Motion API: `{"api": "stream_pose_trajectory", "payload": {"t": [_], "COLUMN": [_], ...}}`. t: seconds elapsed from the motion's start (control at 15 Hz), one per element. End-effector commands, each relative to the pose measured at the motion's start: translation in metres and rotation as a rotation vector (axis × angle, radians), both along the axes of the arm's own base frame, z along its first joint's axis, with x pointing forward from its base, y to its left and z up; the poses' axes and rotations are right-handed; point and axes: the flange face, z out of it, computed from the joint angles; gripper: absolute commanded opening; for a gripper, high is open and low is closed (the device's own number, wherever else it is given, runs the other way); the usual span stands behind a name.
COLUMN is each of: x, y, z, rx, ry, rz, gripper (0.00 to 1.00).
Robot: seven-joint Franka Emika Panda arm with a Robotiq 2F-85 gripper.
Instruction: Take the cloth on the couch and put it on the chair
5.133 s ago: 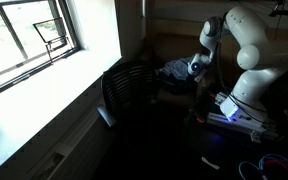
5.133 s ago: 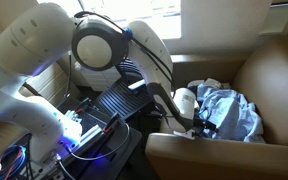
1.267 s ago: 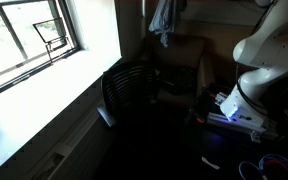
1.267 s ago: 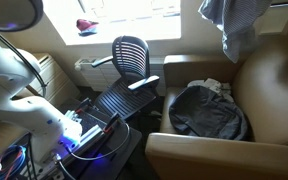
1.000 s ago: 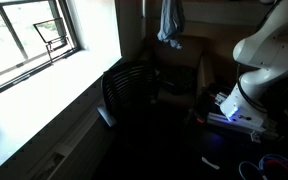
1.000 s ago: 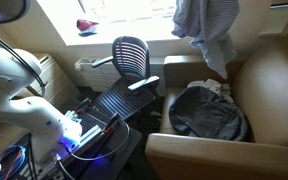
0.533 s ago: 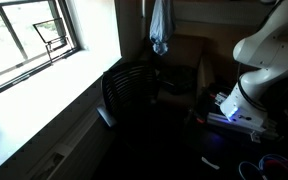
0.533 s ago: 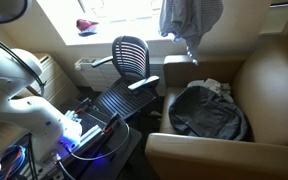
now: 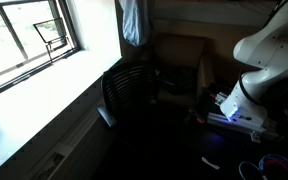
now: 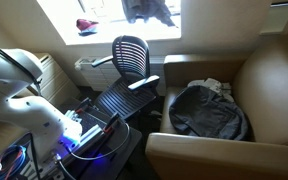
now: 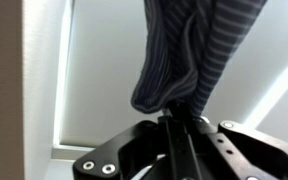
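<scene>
The cloth [image 9: 131, 22] is grey-blue with thin stripes and hangs high in the air, in both exterior views, in front of the bright window in the brighter one [image 10: 149, 10]. My gripper [image 11: 181, 120] is shut on the cloth [image 11: 189, 50], which bunches just past the closed fingers in the wrist view. In the exterior views the gripper itself is above the frame. The black mesh office chair [image 10: 130, 57] stands below the hanging cloth, beside the tan couch [image 10: 259, 85]. In the darker exterior view the chair [image 9: 129, 92] sits straight below the cloth.
A dark jacket or bag [image 10: 208, 110] lies on the couch seat. The white robot base [image 9: 259, 60] and a lit controller box [image 10: 84, 130] with cables stand near the chair. A window sill [image 9: 34, 95] runs along the wall; a red object [image 10: 87, 25] rests on it.
The cloth, held in the gripper, has moved sideways from above the couch to above the chair, toward the window, and much higher.
</scene>
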Motion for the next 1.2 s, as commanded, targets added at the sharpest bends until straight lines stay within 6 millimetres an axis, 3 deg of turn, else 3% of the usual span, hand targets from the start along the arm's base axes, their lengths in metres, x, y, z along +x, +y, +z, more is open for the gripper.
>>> {"api": "stream_pose_trajectory", "payload": {"t": [0.0,0.2,0.47,0.87,1.13], "x": [-0.043,-0.065,-0.077,-0.071,-0.060], "y": [0.063,0.099,0.134,0.160,0.158], "z": [-0.008,-0.043,-0.108,-0.226,-0.326], "rx": [-0.004,-0.001,-0.030,-0.231,-0.451], "ry": [0.009,0.096,0.223,0.312,0.346], "rz": [0.180,0.293,0.409,0.508,0.549], "gripper": [0.00,0.00,0.00,0.00,0.00]}}
